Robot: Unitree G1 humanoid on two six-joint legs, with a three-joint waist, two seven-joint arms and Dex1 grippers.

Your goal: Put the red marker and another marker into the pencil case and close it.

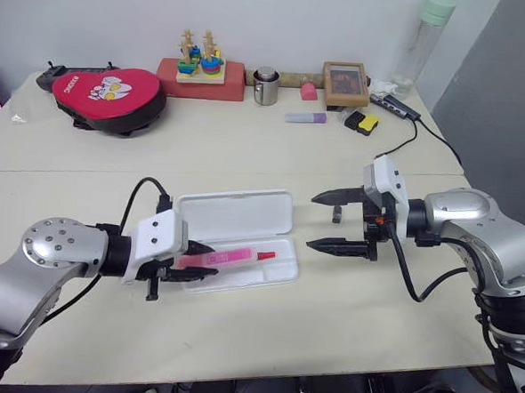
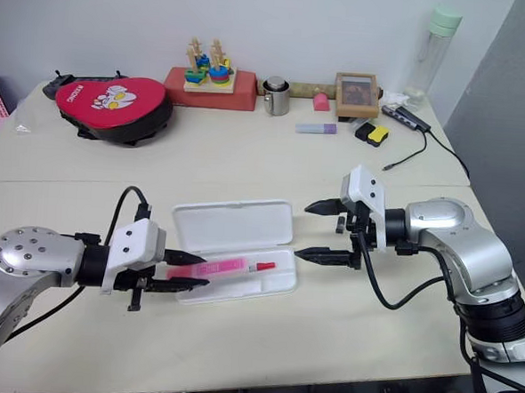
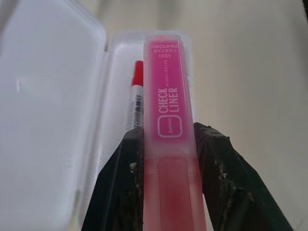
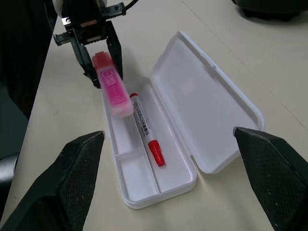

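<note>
The white pencil case (image 1: 235, 214) lies open at the table's middle, its lid flat behind the divided tray (image 4: 144, 192). Inside the tray lies the red marker (image 1: 263, 255), red cap toward the right. My left gripper (image 1: 207, 264) is shut on the other marker, a chunky pink highlighter (image 1: 218, 259), holding it slanted just over the tray's left end beside the red marker (image 4: 147, 127). In the left wrist view its black fingers (image 3: 115, 192) clamp the highlighter (image 3: 168, 110) from both sides. Right of the case, my right gripper (image 1: 312, 221) hovers open with nothing in it, pointing at the case.
Along the back stand a red padded pouch (image 1: 108, 94), a wooden stacking toy (image 1: 201, 64), a metal cup (image 1: 267, 85), a pale purple marker (image 1: 305, 117), a framed picture (image 1: 345, 81), a yellow-black item (image 1: 363, 122) and a bottle (image 1: 428, 37).
</note>
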